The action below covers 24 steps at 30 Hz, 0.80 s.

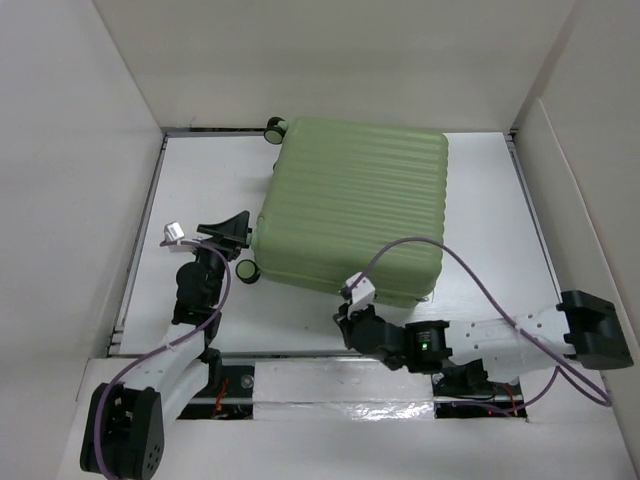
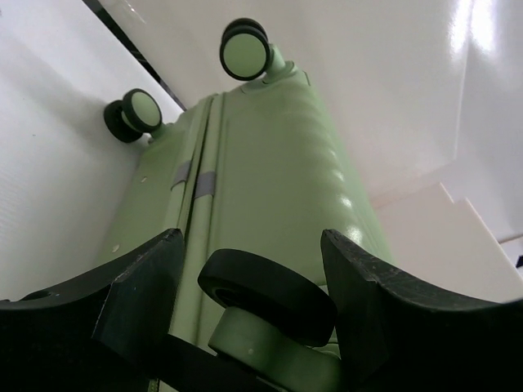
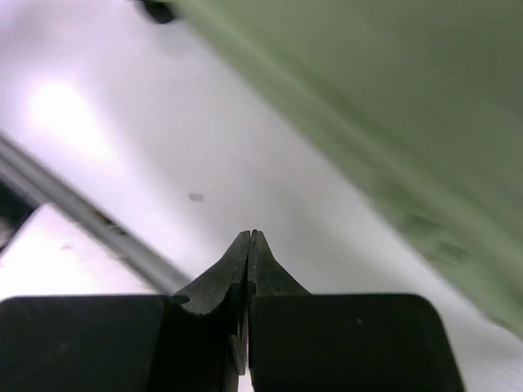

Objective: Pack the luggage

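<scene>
Overall, closed ribbed pale-green luggage (image 1: 350, 205)

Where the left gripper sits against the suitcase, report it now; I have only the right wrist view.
Observer: The left gripper is closed on a wheel. Its fingers stand on either side of a black wheel at the near-left corner of the luggage, and they are closed on it.
Operator: Now tell me how the case is lying.
Observer: From the top camera it is closed and lies flat on the table, ribbed shell facing up.
</scene>
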Motion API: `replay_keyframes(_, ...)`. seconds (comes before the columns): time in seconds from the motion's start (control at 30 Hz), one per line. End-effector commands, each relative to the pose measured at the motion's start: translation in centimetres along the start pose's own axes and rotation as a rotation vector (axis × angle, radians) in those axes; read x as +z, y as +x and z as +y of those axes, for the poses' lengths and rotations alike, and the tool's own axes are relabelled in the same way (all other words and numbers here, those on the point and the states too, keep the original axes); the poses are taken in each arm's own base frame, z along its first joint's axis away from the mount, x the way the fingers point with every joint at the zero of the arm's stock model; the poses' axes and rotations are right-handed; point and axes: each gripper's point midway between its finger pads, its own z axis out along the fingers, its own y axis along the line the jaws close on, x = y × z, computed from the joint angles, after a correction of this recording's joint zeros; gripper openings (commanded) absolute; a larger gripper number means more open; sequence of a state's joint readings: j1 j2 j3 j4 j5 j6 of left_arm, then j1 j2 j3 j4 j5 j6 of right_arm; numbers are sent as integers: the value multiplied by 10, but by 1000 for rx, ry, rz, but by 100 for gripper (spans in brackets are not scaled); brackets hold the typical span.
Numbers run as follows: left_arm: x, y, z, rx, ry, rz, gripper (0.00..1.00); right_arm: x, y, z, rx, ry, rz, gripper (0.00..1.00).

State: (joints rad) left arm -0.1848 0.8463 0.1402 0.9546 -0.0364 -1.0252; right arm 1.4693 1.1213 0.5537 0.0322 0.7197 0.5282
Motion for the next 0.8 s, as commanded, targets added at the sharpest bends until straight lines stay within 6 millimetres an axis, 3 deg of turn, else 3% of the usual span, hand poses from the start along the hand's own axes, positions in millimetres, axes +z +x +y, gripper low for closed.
replay_keyframes(0.0,-25,48,6,93,59,225,0,-6,-29,29,-19,25,-53,0)
replay_keyframes(0.1,-28,42,2,115,66,206,0,-20,-39,11,81,69,-102,0)
replay_keyframes(0.17,-29,34,-7,127,87,179,0,-26,-15,-12,166,92,-93,2)
replay_keyframes(0.23,-29,30,-9,146,79,165,0,-40,-10,-30,216,81,-103,19)
replay_keyframes(0.3,-29,23,-16,152,88,141,0,-48,18,-54,255,114,-67,31)
replay_keyframes(0.37,-28,13,-23,140,95,97,0,-59,25,-60,352,93,-66,34)
replay_keyframes(0.5,-20,-5,-51,112,144,39,0,-69,32,-73,406,106,-28,37)
replay_keyframes(0.57,-14,-10,-56,91,141,22,0,-75,38,-84,404,146,2,38)
replay_keyframes(0.7,-6,-20,-76,65,178,-9,0,-84,43,-105,395,244,33,55)
replay_keyframes(0.77,-2,-20,-76,65,171,-6,0,-85,38,-108,414,270,16,57)
